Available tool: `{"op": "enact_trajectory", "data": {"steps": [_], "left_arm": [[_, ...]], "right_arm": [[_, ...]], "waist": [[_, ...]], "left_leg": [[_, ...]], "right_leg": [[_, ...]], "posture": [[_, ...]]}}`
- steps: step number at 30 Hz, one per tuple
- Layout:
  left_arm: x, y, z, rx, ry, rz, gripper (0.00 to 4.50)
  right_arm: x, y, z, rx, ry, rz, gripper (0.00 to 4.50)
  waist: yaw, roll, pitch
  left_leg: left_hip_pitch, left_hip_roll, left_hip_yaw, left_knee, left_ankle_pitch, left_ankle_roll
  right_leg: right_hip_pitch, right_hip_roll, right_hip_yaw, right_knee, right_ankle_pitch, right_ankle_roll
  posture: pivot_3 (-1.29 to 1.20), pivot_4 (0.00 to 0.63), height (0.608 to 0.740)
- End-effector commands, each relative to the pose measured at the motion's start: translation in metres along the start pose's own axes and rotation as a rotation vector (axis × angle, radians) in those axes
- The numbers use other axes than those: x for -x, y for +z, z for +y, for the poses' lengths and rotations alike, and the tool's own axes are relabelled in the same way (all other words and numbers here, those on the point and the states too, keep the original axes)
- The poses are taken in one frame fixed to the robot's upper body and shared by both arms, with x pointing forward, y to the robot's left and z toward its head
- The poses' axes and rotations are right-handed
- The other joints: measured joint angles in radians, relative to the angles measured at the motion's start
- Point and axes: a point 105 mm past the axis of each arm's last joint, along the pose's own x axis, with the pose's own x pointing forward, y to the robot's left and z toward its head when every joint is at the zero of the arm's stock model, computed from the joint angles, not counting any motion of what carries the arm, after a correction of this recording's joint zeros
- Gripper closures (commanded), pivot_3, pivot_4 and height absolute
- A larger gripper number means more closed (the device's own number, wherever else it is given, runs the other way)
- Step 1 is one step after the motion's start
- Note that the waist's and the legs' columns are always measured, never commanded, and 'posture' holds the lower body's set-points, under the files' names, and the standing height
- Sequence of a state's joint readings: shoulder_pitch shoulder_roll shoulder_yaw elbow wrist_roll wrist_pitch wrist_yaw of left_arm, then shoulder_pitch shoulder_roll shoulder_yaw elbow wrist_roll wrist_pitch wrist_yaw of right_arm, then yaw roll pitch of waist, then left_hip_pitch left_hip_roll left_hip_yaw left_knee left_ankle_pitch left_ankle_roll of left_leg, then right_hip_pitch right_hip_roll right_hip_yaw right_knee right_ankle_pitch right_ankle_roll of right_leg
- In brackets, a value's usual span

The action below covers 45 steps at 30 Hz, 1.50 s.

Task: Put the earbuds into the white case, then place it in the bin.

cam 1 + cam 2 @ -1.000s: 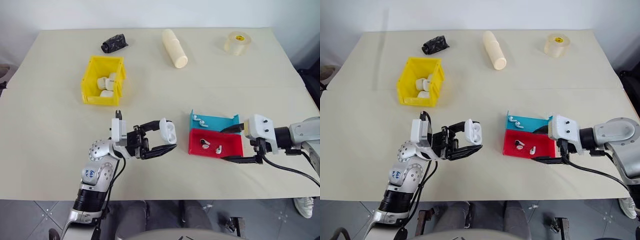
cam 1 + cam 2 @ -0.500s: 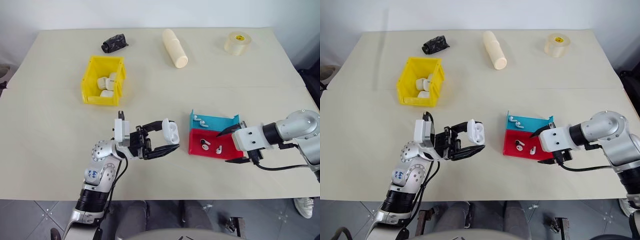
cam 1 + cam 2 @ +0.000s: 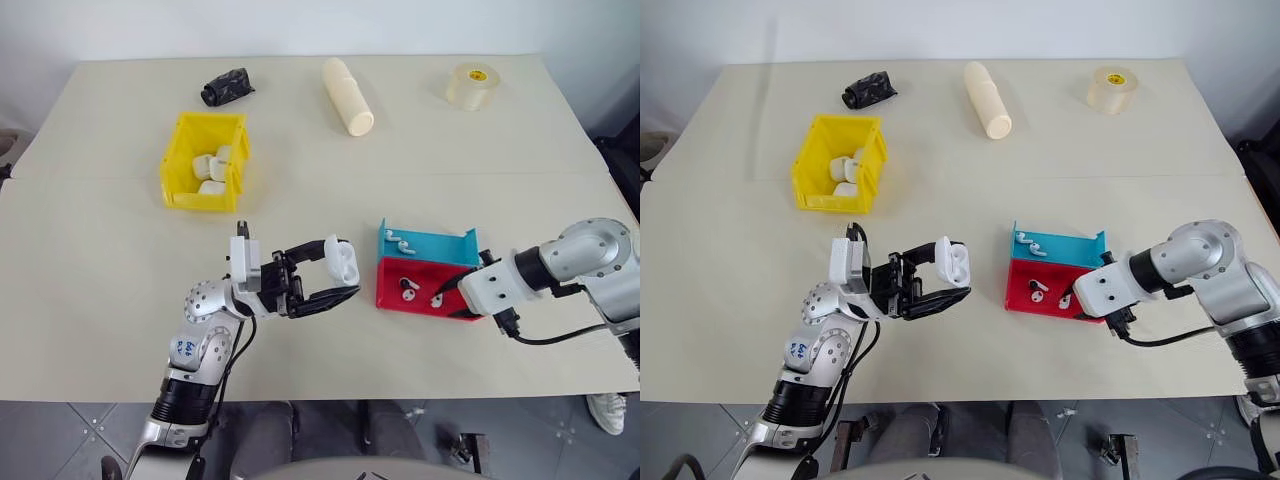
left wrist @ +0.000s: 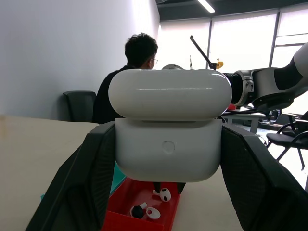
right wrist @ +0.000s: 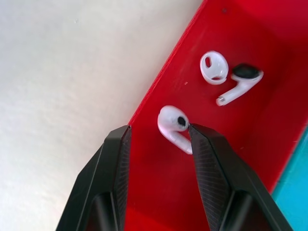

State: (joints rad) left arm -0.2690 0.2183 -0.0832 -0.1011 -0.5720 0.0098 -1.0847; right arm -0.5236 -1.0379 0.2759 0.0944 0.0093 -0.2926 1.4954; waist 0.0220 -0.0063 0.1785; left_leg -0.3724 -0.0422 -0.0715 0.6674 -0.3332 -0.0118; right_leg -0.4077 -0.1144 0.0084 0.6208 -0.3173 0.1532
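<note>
Earbud under attention: a white earbud (image 5: 173, 123) lies on the floor of the red tray (image 5: 250, 159), close to the tray's near wall.
Relation to pincer: the right gripper (image 5: 159, 139) points steeply down into the tray and the earbud sits between its two black fingers (image 5: 118, 154), nearer one finger than the other; contact cannot be confirmed.
Long axis: the stem runs slantwise from the rounded head, roughly across the gap between the fingers, so closing would bear on head and stem end rather than on the flanks, in this inspector's judgement.
Right gripper state: partly apart, straddling the earbud, nothing clamped.
Second earbud: a second earbud (image 5: 239, 84) lies deeper in the same tray, with a loose white ear tip (image 5: 214, 67) just beside it.
Other earbuds: two more earbuds lie in the blue tray (image 3: 440, 243), which adjoins the red one on its far side.
White case: the white case (image 4: 168, 127) is held off the table by the left gripper (image 3: 335, 283), fingers closed on its sides, lid raised, well apart from the trays.
Nearer arm: the right, already at the tray.
Bin: the yellow bin (image 3: 180, 150) stands far to the left, several small white items in it.
Stage, as judged: first pick-up not yet completed.
</note>
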Motion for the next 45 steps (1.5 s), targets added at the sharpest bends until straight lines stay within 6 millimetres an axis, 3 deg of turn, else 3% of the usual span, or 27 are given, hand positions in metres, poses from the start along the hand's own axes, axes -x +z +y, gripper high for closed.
{"op": "enact_trajectory", "data": {"steps": [1,18,21,24,32,36,45], "left_arm": [[-0.004,0.006,-0.002,-0.022,-0.012,-0.022,1.7],[-0.005,0.007,0.0,-0.021,0.002,-0.029,1.7],[-0.005,0.008,0.001,-0.023,0.005,-0.029,1.7],[-0.005,0.008,0.001,-0.024,0.007,-0.028,1.7],[-0.004,0.008,0.002,-0.026,0.009,-0.028,1.7],[-0.003,0.009,0.002,-0.028,0.01,-0.026,1.7],[0.0,0.01,0.001,-0.013,-0.001,-0.013,1.7]], "right_arm": [[0.002,0.003,-0.006,0.065,0.013,0.004,2.56],[-0.007,0.003,-0.012,0.131,0.068,-0.011,2.56],[-0.009,0.005,-0.011,0.133,0.073,-0.024,3.15],[-0.009,0.005,-0.011,0.13,0.073,-0.024,4.09],[-0.009,0.008,-0.009,0.092,0.057,-0.045,4.11],[-0.005,0.019,-0.015,-0.005,-0.023,-0.126,4.11],[0.025,0.045,-0.025,-0.346,-0.286,-0.448,4.11]], "waist": [[-0.001,0.0,0.0],[0.0,0.0,0.0],[0.0,0.0,0.0],[0.0,0.0,0.0],[0.0,0.0,0.0],[0.001,0.0,0.0],[0.004,0.0,0.0]], "left_leg": [[0.0,0.0,0.0,0.0,0.0,0.0],[0.0,0.0,0.0,0.001,0.0,0.0],[0.0,0.0,0.0,0.001,0.0,0.0],[0.0,0.0,0.0,0.001,0.0,0.0],[0.0,0.0,0.0,0.001,0.0,0.0],[0.0,0.0,0.0,0.001,0.0,0.0],[0.0,0.0,-0.001,0.001,0.0,0.0]], "right_leg": [[0.0,0.0,0.0,0.0,0.0,0.0],[0.0,0.0,0.0,0.0,0.0,0.0],[0.0,0.0,0.0,0.0,0.0,0.0],[0.0,0.0,0.0,0.0,0.0,0.0],[0.0,0.0,0.0,0.0,0.0,0.0],[0.0,0.0,0.0,0.0,0.0,0.0],[0.0,0.0,0.0,0.0,0.0,0.0]], "posture": [[0.0,0.15,0.74],[0.0,0.15,0.74],[0.0,0.15,0.74],[0.0,0.15,0.74],[0.0,0.15,0.74],[0.0,0.15,0.74],[0.0,0.15,0.74]]}}
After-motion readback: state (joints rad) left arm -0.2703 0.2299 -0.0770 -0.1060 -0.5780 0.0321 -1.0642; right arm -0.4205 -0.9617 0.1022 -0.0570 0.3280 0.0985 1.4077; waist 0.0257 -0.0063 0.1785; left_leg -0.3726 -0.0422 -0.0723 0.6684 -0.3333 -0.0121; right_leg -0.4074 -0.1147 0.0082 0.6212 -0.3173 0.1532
